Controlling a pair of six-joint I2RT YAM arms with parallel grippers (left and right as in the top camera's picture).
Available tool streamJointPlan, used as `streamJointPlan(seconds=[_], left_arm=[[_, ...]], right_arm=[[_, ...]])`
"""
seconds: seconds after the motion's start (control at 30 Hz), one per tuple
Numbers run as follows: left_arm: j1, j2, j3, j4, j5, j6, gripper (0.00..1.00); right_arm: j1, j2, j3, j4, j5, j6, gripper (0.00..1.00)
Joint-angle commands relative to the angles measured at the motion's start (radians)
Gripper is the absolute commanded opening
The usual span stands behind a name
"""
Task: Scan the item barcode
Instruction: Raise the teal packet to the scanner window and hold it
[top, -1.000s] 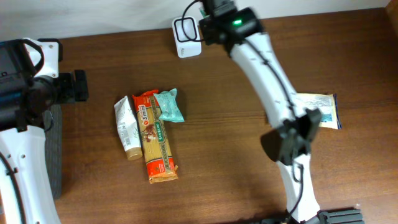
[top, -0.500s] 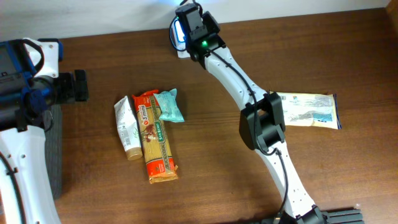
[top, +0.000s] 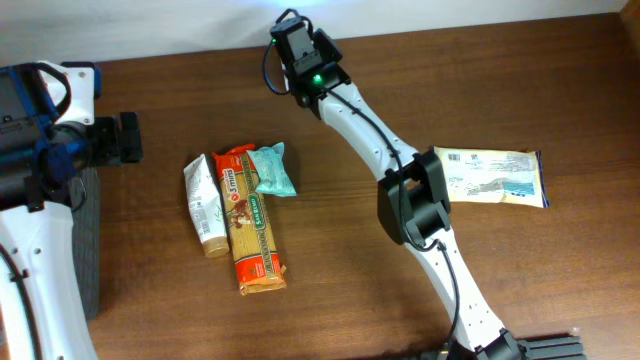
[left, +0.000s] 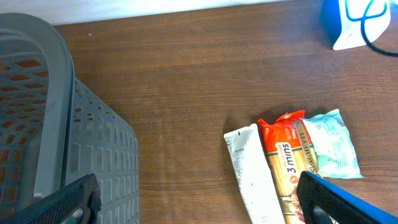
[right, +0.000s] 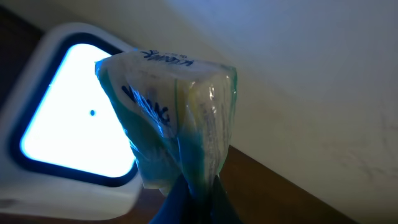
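The crinkly teal-and-white plastic packet (right: 174, 112), pinched in the right fingers (right: 189, 196), has been swung left before the glowing white scanner (right: 68, 124) at the far edge; scanning is judged underway. The left fingers (left: 339, 199) are spread wide, empty.

Our right arm (top: 372, 125) reaches from the near edge diagonally across to the far side, bent at a dark elbow joint midway. The right gripper (right: 194, 196) is clamped tight, its fingertips pinching a packet (right: 180, 118) by the lower seam. Our left arm (top: 40, 250) rises along the left edge. The left gripper (left: 196, 186) is spread wide and holds nothing. From overhead it seems to point rightward, though the tilt is hard to judge.
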Motion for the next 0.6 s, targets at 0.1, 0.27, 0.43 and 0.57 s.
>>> streamJointPlan(seconds=[0.1, 0.27, 0.43, 0.57], left_arm=[[0.003, -0.011, 0.0, 0.001, 0.011, 0.013, 0.99], [0.003, -0.011, 0.0, 0.001, 0.011, 0.013, 0.99], [0.003, -0.011, 0.0, 0.001, 0.011, 0.013, 0.99], [0.003, -0.011, 0.0, 0.001, 0.011, 0.013, 0.99]], right_arm=[[0.017, 0.018, 0.014, 0.0, 0.014, 0.003, 0.04], [0.019, 0.018, 0.014, -0.013, 0.028, 0.003, 0.04], [0.024, -0.037, 0.014, -0.097, -0.044, 0.004, 0.04], [0.026, -0.145, 0.014, -0.179, -0.216, 0.048, 0.04]])
